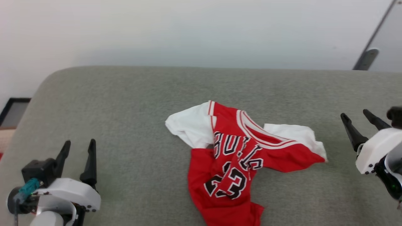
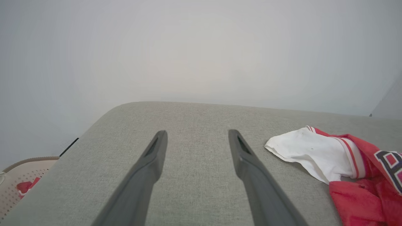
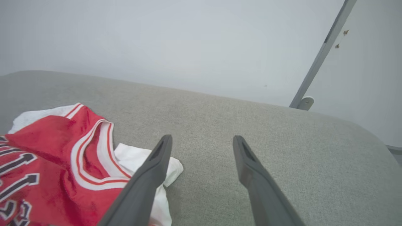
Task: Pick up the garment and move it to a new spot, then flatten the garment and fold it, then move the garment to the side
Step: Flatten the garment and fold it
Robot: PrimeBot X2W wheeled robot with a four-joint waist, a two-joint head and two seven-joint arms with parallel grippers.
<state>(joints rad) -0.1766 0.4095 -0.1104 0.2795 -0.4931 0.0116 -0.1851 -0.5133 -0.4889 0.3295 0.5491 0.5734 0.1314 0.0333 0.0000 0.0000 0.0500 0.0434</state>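
- garment (image 1: 232,163) crumpled at frame centre, between both end effectors; touching neither
- left end effector (image 1: 79,142) lower left, jaws apart, empty; right end effector (image 1: 355,113) at right edge, likewise

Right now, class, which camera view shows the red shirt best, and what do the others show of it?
The head view: the shirt lies crumpled on the grey cushion, almost whole, lettering and number readable. The left wrist view catches one white sleeve and some red; the right wrist view shows collar, a sleeve and partial lettering.
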